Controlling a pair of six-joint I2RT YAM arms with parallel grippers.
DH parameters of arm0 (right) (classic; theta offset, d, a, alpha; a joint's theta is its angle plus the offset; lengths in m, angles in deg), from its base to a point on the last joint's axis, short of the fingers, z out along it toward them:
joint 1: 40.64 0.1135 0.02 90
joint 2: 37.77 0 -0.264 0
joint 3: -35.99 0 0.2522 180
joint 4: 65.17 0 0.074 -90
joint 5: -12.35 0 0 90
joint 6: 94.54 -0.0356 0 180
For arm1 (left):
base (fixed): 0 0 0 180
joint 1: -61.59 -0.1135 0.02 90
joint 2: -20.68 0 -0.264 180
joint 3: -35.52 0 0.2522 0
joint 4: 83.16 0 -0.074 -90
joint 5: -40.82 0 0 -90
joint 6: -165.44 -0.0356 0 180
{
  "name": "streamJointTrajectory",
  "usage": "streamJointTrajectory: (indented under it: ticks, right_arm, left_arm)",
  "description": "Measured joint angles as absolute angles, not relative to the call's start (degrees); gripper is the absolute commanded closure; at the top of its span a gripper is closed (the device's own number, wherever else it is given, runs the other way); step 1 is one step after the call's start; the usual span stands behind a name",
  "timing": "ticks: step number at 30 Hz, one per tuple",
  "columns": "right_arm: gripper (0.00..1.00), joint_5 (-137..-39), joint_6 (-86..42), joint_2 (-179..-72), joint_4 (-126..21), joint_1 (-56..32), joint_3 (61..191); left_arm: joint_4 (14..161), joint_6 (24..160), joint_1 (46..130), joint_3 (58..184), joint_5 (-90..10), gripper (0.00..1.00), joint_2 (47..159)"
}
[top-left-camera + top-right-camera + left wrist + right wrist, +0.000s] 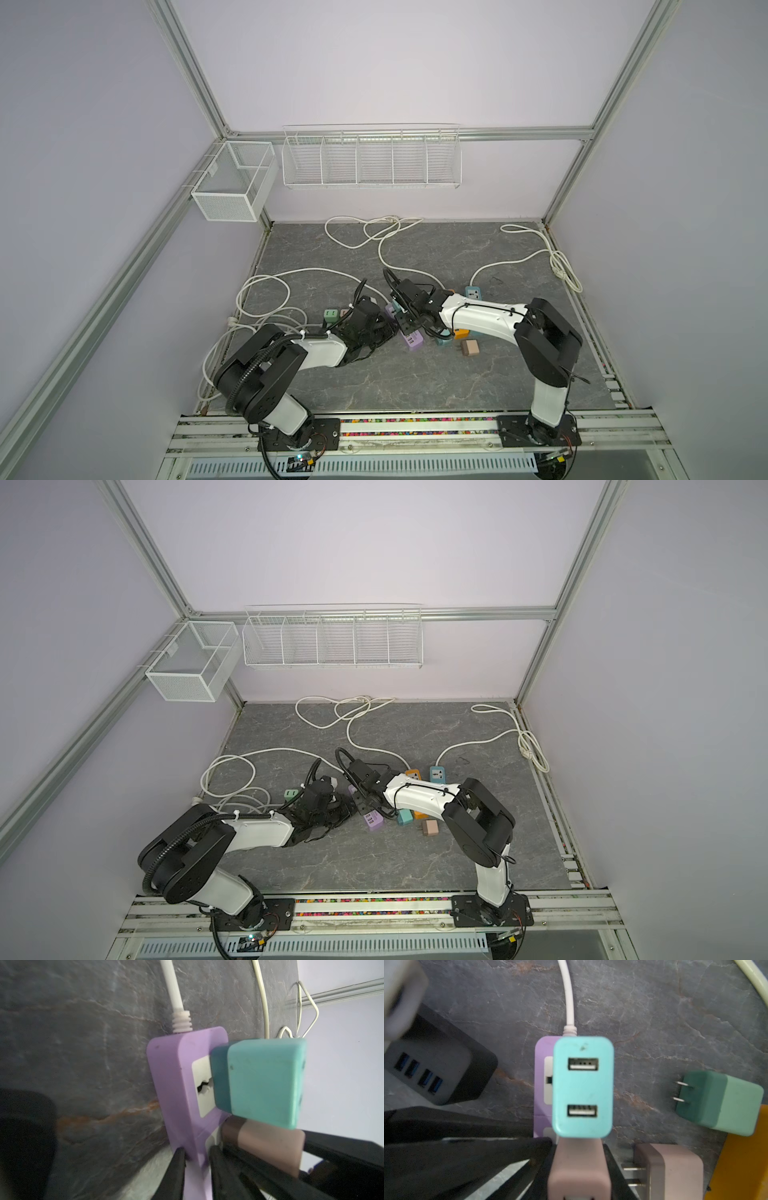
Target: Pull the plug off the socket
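In left wrist view alone — jaws pinch socket.

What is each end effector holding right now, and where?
Left end effector clamps the purple power strip by its edge; right end effector grips the mauve plug by its sides.

Teal plug and purple socket strip look smooth matt plastic; the tabletop seems veined stone

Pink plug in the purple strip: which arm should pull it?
Right. The right claw is shut on the pink plug, seated in the purple strip; the left claw clamps the strip's edge, likely better as anchor.
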State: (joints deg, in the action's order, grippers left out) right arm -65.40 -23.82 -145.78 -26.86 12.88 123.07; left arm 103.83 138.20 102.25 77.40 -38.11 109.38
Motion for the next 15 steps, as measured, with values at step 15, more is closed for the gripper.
streamJointTrajectory:
  ticks: [15]
  right_arm:
    - [0.71, -66.7, -24.1, -145.0, -27.4, 12.2, 122.1]
  left_arm:
    - [102.7, 138.2, 102.6, 78.0, -38.7, 0.78, 109.3]
